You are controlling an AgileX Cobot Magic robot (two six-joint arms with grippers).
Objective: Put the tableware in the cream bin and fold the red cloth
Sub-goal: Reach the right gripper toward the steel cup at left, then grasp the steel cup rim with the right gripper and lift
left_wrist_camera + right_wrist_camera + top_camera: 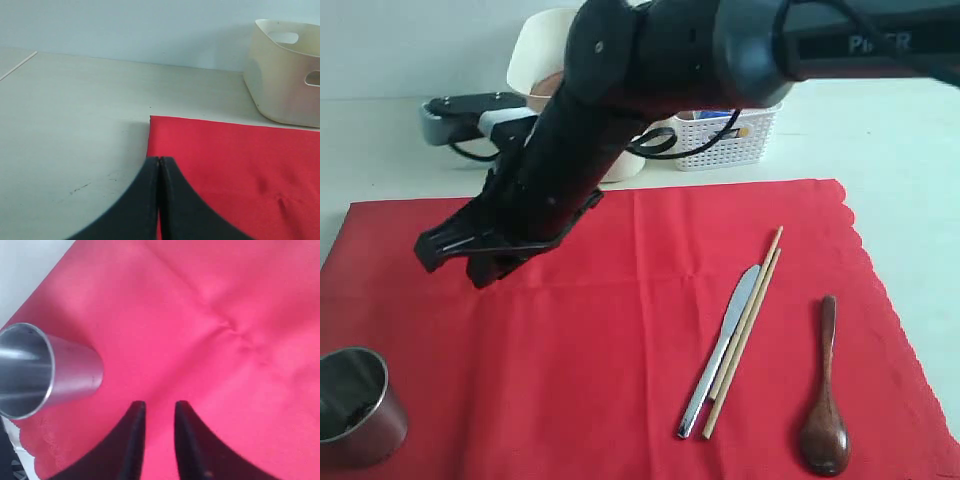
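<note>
Exterior: my right tool (455,255) hangs over the cloth (620,380), left side. The cup (355,405) stands at its near-left corner. Knife (720,350), chopsticks (750,320) and spoon (825,400) lie to the right, with the bin (535,50) behind.
Left wrist: left tool (159,161) closed, empty, by the cloth's corner.
Right wrist: fingers slightly apart, empty, cup just beside.

Cloth (620,330) bright red; bin (285,90) cream; cup (358,412) silver-grey; spoon (825,425) dark brown; basket (732,140) white, lattice-patterned.
</note>
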